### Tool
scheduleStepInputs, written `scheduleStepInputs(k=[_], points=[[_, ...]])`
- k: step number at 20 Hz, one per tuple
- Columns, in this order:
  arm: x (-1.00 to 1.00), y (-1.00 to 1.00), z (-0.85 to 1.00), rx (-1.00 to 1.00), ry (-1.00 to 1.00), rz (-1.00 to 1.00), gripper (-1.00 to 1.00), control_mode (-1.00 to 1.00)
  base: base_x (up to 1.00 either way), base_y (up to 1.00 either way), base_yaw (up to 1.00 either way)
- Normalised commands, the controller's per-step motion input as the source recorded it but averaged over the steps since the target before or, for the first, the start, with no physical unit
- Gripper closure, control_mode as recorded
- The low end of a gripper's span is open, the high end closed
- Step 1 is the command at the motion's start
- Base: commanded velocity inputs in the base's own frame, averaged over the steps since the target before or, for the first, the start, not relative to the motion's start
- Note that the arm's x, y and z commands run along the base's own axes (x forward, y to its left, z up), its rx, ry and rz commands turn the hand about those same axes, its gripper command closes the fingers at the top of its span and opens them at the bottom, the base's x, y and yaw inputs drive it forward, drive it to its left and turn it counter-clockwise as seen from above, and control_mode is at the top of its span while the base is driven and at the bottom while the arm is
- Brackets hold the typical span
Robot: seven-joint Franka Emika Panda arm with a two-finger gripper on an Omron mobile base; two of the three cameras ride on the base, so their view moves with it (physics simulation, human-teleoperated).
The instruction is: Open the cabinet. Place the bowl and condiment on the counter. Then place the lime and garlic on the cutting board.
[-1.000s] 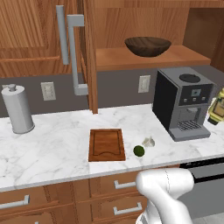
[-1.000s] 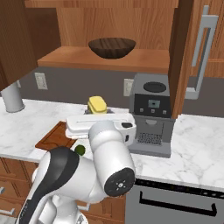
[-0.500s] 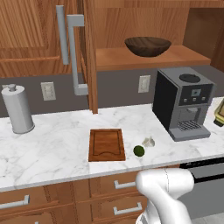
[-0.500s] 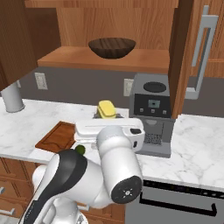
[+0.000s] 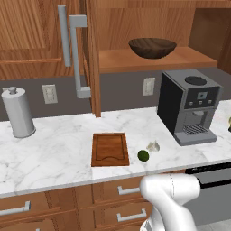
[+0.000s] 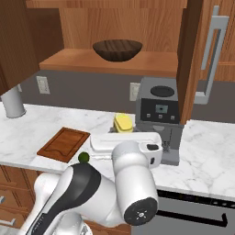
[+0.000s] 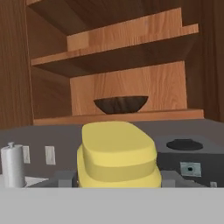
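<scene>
The cabinet door [image 5: 92,54] stands open, and the dark wooden bowl [image 5: 152,47] [image 6: 117,49] [image 7: 120,104] rests on its lower shelf. My gripper [image 6: 123,133] [image 7: 117,177] is shut on the yellow condiment bottle [image 6: 123,123] [image 7: 117,155], held above the counter [image 5: 54,153] just left of the coffee machine in the right base view. The lime [image 5: 143,155] [image 6: 84,157] and the garlic [image 5: 154,146] lie on the marble right of the cutting board [image 5: 109,149] [image 6: 64,144], which is bare.
A black and grey coffee machine [image 5: 189,106] [image 6: 158,114] stands on the counter's right part. A tall grey cylinder with a knob [image 5: 18,113] [image 6: 13,103] stands at the far left. Drawers [image 5: 122,191] run under the counter's front edge.
The gripper has carried the condiment bottle rightward and a little lower, closer to the coffee machine. Bowl, lime, garlic and board have not moved.
</scene>
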Motion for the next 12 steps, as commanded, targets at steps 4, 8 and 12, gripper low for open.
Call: scheduleStepInputs(k=[4,8,12], points=[[0.0,-0.24,-0.28,-0.1,0.0,-0.01,1.0,-1.0,0.0,0.0,0.0],[0.0,-0.37,-0.22,-0.06,-0.01,0.0,1.0,-1.0,0.0,0.0,0.0],[0.0,-0.37,-0.16,-0.05,0.0,0.0,1.0,-1.0,0.0,0.0,0.0]])
